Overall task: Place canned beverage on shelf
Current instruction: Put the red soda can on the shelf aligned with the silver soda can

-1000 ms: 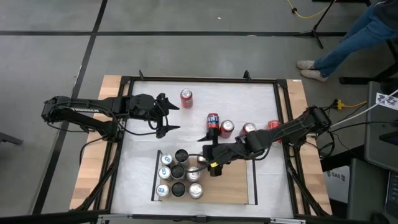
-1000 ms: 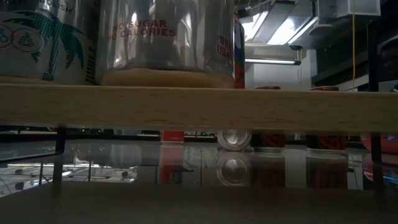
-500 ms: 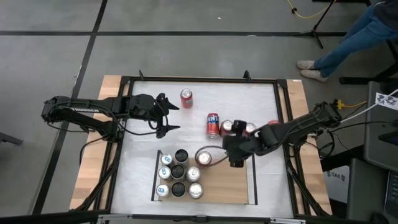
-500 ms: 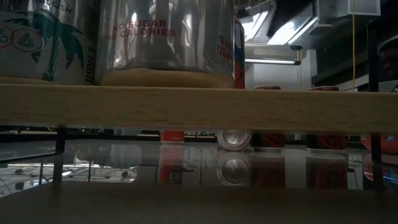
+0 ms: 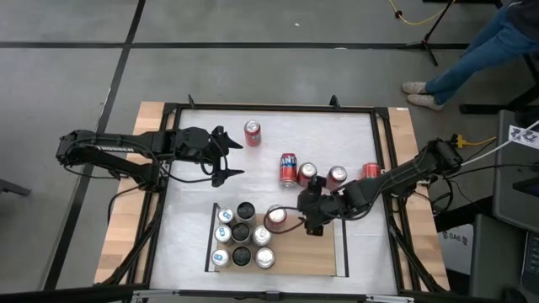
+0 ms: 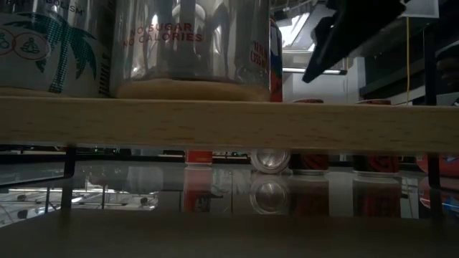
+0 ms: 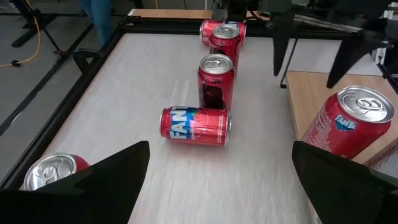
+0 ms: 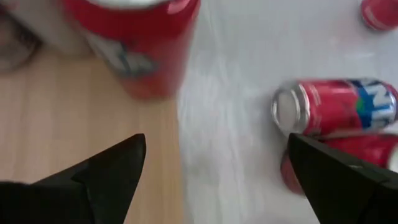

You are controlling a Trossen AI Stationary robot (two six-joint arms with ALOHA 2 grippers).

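A red can [image 5: 275, 217] stands upright on the far edge of the light-wood shelf [image 5: 312, 252], beside several cans [image 5: 240, 236] grouped at its left end. My right gripper [image 5: 308, 206] hovers open just right of that red can [image 8: 134, 43], fingers apart with nothing between them. My left gripper [image 5: 240, 158] waits open over the table's left part, pointing at the loose cans. A red can [image 7: 196, 124] lies on its side on the white tabletop. Others [image 5: 307, 174] [image 5: 337, 175] stand upright near it.
More red cans are on the table at the far side [image 5: 253, 132] and the right [image 5: 370, 171]. Black rails [image 5: 345, 244] run along the shelf's short sides. The shelf's right half is bare wood. A person's legs [image 5: 472, 50] show beyond the table's far right corner.
My right gripper has drawn back from the red can toward the table's right edge, then sunk lower and rolled, staying open. Its fingers now show at the top of the low view. The red can stays upright on the shelf's far edge.
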